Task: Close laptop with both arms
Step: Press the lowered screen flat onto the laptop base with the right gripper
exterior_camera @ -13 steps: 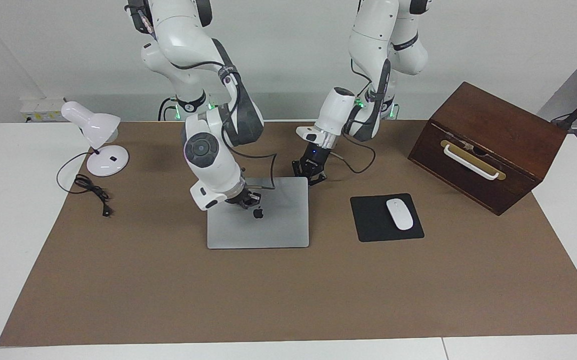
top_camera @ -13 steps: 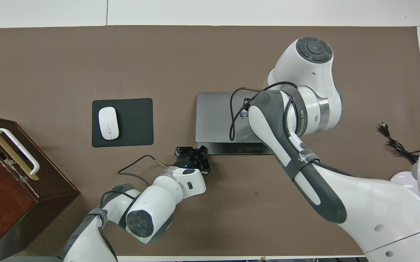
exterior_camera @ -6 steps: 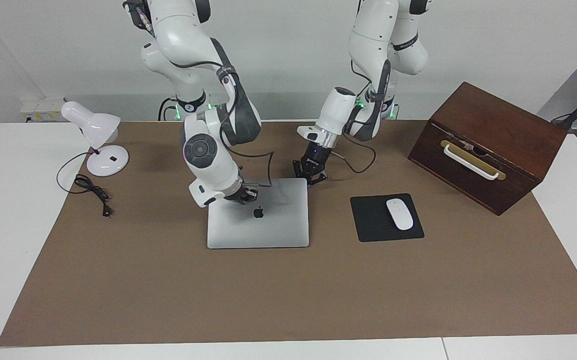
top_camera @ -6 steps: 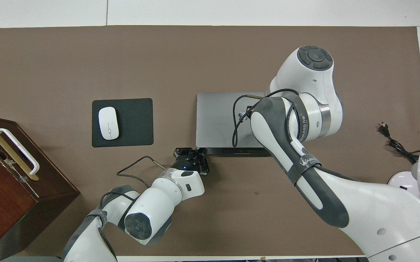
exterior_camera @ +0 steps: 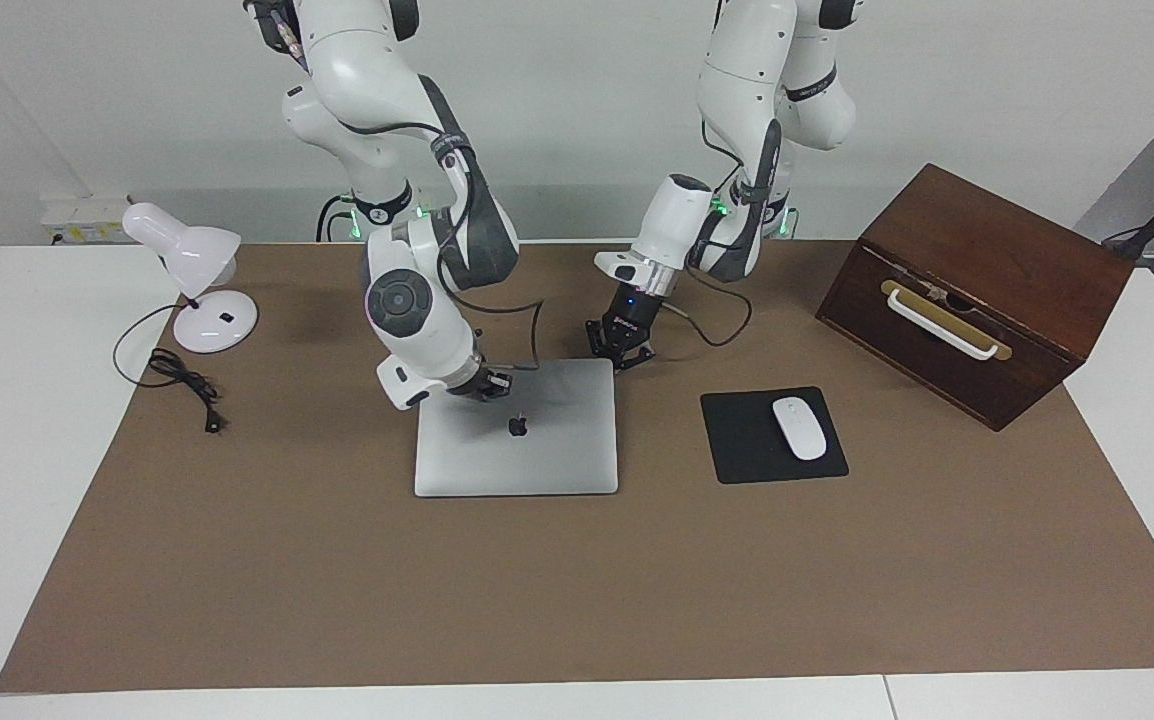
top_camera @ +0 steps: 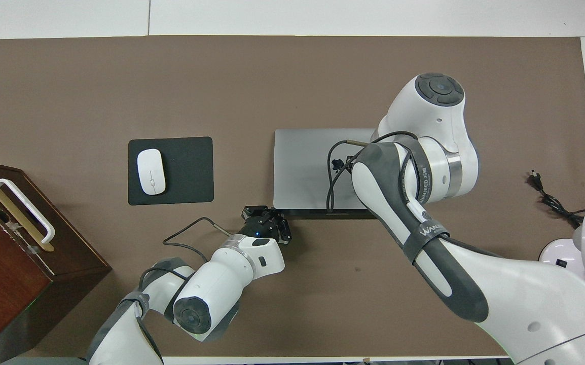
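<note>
The silver-grey laptop (exterior_camera: 537,450) (top_camera: 300,167) lies in the middle of the brown mat. Its lid, with the dark logo up, is almost flat. A thin dark slit shows along the edge nearer the robots. My right gripper (exterior_camera: 485,385) is shut and rests on the lid beside the logo, near that edge; in the overhead view its own arm hides it. My left gripper (exterior_camera: 619,350) (top_camera: 267,225) is shut and sits low at the laptop's corner nearer the robots, toward the left arm's end, holding nothing.
A black mouse pad (exterior_camera: 737,440) with a white mouse (exterior_camera: 799,428) lies beside the laptop toward the left arm's end. A brown wooden box (exterior_camera: 977,290) with a white handle stands past it. A white desk lamp (exterior_camera: 192,270) and its cord (exterior_camera: 182,385) sit at the right arm's end.
The right gripper has slid along the lid toward the robots and the lid has sunk lower, narrowing the dark slit. The left gripper has barely moved.
</note>
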